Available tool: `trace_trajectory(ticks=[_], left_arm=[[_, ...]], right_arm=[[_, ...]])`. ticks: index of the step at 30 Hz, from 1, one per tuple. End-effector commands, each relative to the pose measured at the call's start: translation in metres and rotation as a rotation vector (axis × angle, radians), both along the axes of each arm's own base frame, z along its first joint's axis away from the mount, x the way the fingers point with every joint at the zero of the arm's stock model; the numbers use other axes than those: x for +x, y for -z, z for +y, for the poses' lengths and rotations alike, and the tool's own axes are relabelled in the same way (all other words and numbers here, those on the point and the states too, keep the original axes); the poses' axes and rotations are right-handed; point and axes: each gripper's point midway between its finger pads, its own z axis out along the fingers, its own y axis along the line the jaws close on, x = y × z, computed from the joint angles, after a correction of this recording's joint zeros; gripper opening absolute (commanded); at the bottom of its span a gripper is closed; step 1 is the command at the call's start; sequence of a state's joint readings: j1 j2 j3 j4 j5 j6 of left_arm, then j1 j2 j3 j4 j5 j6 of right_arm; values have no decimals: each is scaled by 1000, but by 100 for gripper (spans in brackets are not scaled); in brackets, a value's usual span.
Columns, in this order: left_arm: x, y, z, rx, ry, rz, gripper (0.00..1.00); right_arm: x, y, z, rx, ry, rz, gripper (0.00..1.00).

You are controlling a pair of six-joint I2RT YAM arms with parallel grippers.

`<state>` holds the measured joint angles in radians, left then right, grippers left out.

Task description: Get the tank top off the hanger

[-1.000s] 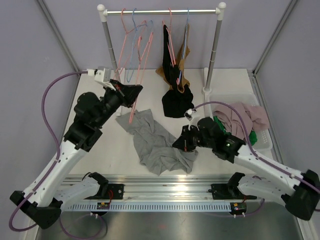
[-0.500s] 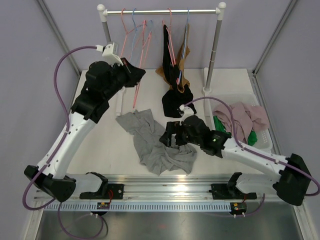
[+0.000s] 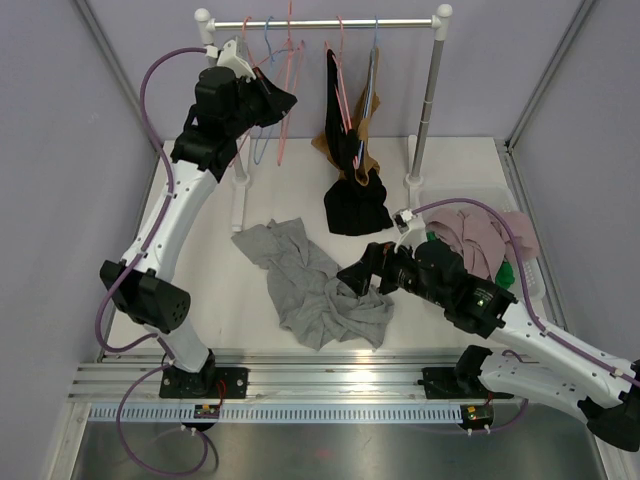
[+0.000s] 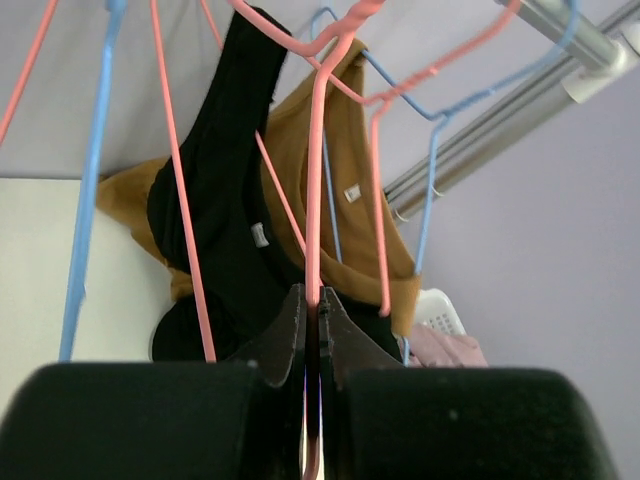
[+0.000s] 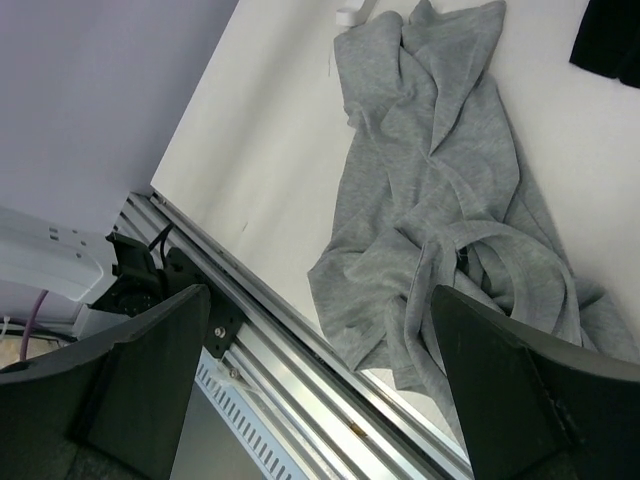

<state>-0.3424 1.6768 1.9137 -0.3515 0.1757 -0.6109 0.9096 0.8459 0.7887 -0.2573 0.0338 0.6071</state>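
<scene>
– Now, where does the tank top (image 3: pixel 315 285) lie?

– Grey tank top: crumpled flat on the counter (image 3: pixel 200 280), in front of the rack and between the two arms. No hanger is in it. The right wrist view shows folded straps at its near end, close to the counter's front edge.

– And the left end effector (image 3: pixel 268 95)?

– Raised high beside the rail (image 3: pixel 320 22). In the left wrist view its fingers (image 4: pixel 290 325) are pressed together on the wire of a pink hanger (image 4: pixel 316 200), pinching it. The hanger is bare. Whether its hook sits on the rail cannot be told.

– The right end effector (image 3: pixel 355 275)?

– Well above the counter, at the right-hand edge of the tank top. Its fingers (image 5: pixel 140 375) are spread wide, one at each side of the right wrist view, with grey cloth showing between them. They grip nothing.

– What else is marked?

– Black garment (image 3: pixel 350 200) on the rail, its lower end reaching the counter; brown garment (image 4: pixel 350 220) hanging just behind it; blue hangers (image 4: pixel 90 190) beside the pink one. White bin (image 3: pixel 530 280) of mixed clothes at the counter's right side, well apart from the tank top.
</scene>
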Motion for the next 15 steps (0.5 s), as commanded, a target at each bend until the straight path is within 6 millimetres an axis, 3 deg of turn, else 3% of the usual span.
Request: trace_trajectory(ticks=[1,3,7,11,15], left_arm=[[15,-27,3,-73,12,-52,0],[23,-21,6,-102,18,-23,0],[21,-6,7,-102,24,1,0],[20,5,22,-92,-27,20,1],[16,0,31,-95,-44,14,11]], right_arm=[[-12,16,7,-11,-75,18,100],[-12,23,9,-20,-84,34,99],[-16,35,19,-28,-137,55,99],[-13,49,29,-94,-166,87,100],[-6,68,37,-185,-160,105,99]])
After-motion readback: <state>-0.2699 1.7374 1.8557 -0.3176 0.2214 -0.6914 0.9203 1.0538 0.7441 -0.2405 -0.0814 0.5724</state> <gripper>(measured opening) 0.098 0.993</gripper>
